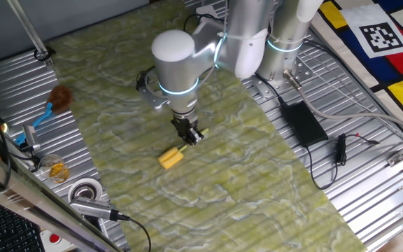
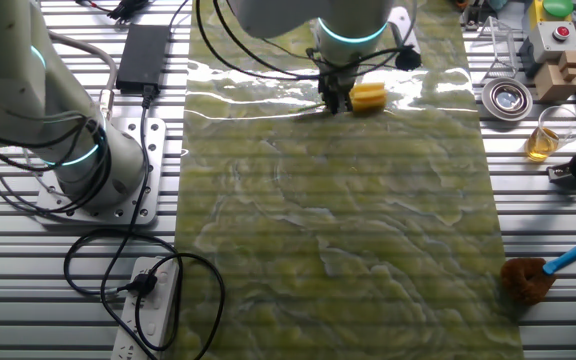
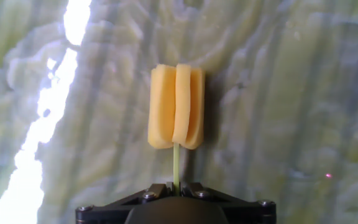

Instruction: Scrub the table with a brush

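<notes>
The brush has a small yellow blocky head (image 1: 171,158) on a thin pale stem (image 3: 176,163). Its head rests on the marbled yellow-green table (image 1: 257,182). My gripper (image 1: 191,137) is shut on the stem and holds the brush low over the table. In the other fixed view the brush head (image 2: 368,96) lies just right of the gripper (image 2: 334,99) near the far end of the table (image 2: 328,220). In the hand view the head (image 3: 176,106) sits straight ahead of the jaws, which are closed on the stem.
A brown fluffy brush with blue handle (image 1: 53,103) lies on the ribbed metal panel at left, with a tape roll (image 1: 84,190) and a small glass (image 1: 56,169). A black power brick (image 1: 302,120) and cables lie right of the table.
</notes>
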### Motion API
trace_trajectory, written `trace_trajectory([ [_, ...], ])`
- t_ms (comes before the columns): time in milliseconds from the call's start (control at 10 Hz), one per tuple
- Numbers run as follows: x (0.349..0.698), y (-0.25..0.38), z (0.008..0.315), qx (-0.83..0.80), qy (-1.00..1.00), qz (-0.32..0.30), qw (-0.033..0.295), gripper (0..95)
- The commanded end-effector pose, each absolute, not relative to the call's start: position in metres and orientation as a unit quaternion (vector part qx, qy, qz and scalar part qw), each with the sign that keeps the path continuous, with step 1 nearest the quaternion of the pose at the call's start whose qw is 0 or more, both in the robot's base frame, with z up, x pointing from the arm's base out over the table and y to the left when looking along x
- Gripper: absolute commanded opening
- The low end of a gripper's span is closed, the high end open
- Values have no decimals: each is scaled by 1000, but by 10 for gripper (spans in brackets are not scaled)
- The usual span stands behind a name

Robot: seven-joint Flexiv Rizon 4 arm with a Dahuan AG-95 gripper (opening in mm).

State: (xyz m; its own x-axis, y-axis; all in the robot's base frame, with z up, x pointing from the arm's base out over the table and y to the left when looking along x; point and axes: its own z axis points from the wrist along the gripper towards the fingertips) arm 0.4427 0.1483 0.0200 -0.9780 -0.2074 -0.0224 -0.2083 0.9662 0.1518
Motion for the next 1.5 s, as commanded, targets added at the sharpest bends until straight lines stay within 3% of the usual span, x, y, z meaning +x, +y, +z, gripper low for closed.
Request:
trace_trajectory([
  [100,443,150,26,-104,991,84,-2,0],
  [600,445,145,30,-135,988,73,4,0],
  [800,456,119,35,-217,976,33,2,0],
  [1200,467,73,40,-284,959,19,0,0],
  [1500,467,38,28,-312,950,14,5,0],
])
